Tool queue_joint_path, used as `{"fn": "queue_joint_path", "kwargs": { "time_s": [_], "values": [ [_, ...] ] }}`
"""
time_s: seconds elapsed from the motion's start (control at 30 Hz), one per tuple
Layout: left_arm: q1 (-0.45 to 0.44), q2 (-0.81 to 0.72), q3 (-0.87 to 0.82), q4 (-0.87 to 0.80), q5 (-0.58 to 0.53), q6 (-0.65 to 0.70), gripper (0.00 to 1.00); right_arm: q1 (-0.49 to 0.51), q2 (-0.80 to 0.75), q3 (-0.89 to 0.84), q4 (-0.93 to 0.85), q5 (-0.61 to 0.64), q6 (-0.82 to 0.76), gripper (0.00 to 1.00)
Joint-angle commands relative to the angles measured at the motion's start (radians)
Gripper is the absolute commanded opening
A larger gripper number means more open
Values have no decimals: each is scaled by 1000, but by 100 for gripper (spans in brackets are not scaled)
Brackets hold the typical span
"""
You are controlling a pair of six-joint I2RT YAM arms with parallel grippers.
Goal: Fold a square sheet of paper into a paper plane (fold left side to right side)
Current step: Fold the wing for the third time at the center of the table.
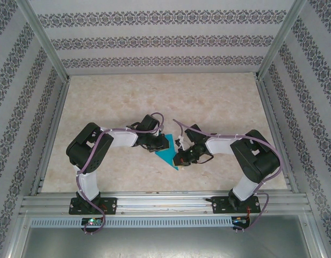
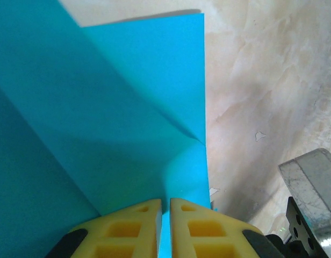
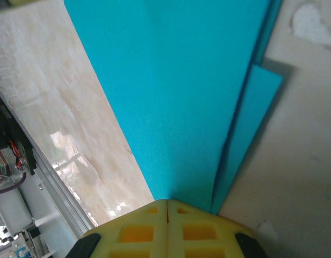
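Note:
The teal square sheet of paper [image 1: 168,151] lies mid-table between my two grippers, folded into layered flaps with a pointed near end. The left gripper [image 1: 156,146] meets it from the left. In the left wrist view the paper [image 2: 138,107] rises as a creased flap and runs into the narrow slit between the yellow fingers [image 2: 128,231], so the left gripper [image 2: 165,207] is shut on it. The right gripper [image 1: 182,158] comes in from the right. In the right wrist view it [image 3: 166,205] is shut, tips against the narrow end of the paper [image 3: 187,97]; whether it pinches the paper I cannot tell.
The beige marbled tabletop [image 1: 208,102] stretches far behind the arms. Aluminium rails [image 1: 165,201] run along the near edge, and patterned walls [image 1: 165,37] close in the back and sides. A grey metal part [image 2: 310,177] sits at the lower right of the left wrist view.

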Motion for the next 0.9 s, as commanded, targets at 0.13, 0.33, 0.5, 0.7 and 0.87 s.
{"fn": "queue_joint_path", "kwargs": {
  "time_s": [0.13,0.33,0.5,0.7,0.87],
  "values": [
    [15,31,-40,-79,-90,-3,15,27,-29,-73,-169,23,-17,0],
    [15,29,-39,-79,-89,0,15,28,-67,-94,-195,27,-17,0],
    [14,25,-38,-80,-87,3,15,25,-150,-92,-232,22,-16,0],
    [15,22,-34,-79,-84,8,15,-39,-251,-91,-188,-72,6,0],
    [14,23,-33,-75,-81,7,15,-48,-226,-59,-18,-97,91,0]
  ]
}}
